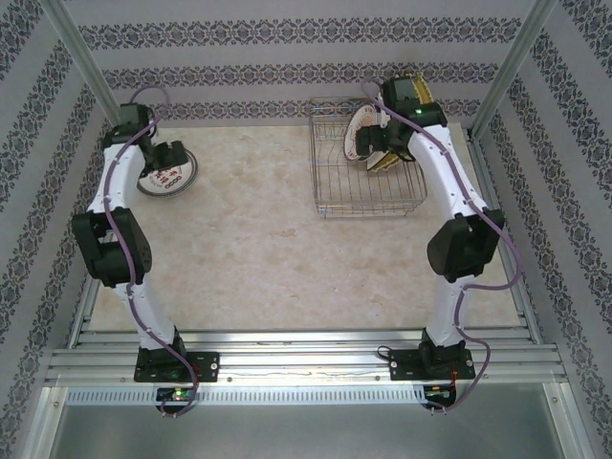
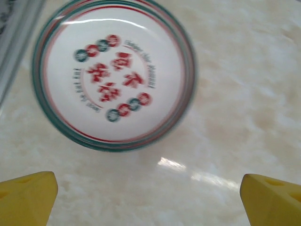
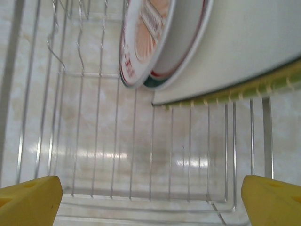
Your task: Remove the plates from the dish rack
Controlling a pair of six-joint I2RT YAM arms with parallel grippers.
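Over the table's (image 2: 235, 117) left side, left hand (image 2: 150, 200) hovered spread above a green-rimmed plate (image 2: 113, 75) lying flat, not touching it: one unloaded, apparently. Farther right, right hand (image 3: 150, 200) hung spread over rack (image 3: 99, 141), with plates (image 3: 146, 42) upright inside. Next move, likely: descend, straddle a rim, pinch.

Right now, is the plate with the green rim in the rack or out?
Out. The green-rimmed plate lies flat on the table, well left of the dish rack.
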